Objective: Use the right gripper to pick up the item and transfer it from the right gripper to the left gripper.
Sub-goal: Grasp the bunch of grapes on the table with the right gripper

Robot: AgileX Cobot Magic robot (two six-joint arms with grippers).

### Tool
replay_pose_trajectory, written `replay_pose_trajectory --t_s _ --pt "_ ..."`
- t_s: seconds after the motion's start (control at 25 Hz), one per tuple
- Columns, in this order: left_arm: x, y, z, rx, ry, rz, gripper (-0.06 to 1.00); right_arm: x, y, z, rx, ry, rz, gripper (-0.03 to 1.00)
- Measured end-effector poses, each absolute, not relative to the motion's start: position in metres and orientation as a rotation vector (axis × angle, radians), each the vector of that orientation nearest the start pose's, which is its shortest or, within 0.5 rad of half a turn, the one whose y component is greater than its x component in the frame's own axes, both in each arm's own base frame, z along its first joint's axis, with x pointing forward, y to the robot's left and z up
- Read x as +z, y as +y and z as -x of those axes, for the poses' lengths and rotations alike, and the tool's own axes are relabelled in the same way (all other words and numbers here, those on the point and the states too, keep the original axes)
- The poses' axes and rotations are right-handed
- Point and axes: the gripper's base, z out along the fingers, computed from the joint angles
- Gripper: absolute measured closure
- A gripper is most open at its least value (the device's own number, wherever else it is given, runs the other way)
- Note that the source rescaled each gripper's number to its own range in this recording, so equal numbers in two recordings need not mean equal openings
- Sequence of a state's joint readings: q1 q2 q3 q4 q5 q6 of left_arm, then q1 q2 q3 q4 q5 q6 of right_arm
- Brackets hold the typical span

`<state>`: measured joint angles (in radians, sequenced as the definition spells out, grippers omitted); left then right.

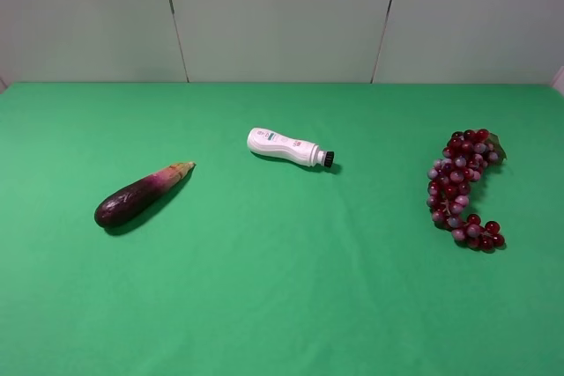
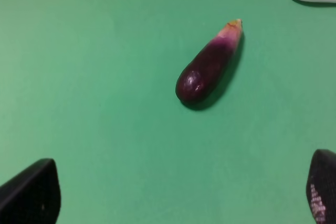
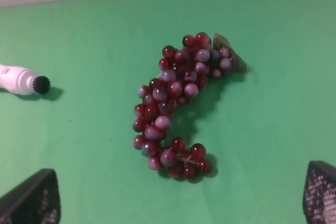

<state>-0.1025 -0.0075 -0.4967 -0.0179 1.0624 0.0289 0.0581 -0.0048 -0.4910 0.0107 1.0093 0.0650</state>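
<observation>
The item, a curved bunch of dark red and purple grapes point(image 1: 460, 188) with a small green leaf, lies on the green cloth at the right. It also shows in the right wrist view point(image 3: 176, 103). My right gripper point(image 3: 181, 195) is open and empty, its fingertips point(image 3: 31, 200) wide apart, held back from and above the grapes. My left gripper point(image 2: 184, 192) is open and empty, its fingertips point(image 2: 31, 195) wide apart, held back from the eggplant. Neither arm shows in the exterior high view.
A purple eggplant point(image 1: 141, 195) lies at the left and shows in the left wrist view point(image 2: 209, 62). A white bottle with a black cap point(image 1: 289, 148) lies on its side at the middle. The green cloth point(image 1: 282, 288) ends at a pale back wall.
</observation>
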Motion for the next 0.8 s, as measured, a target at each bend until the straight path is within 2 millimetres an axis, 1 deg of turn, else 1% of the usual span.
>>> replay_pose_trajectory --t_s 0.8 --pt "0.2762 -0.0008 0.0058 -0.067 2.038 -0.135 -0.01 0.2790 0.0007 0.0026 0.092 1.998 -0.007 -0.03"
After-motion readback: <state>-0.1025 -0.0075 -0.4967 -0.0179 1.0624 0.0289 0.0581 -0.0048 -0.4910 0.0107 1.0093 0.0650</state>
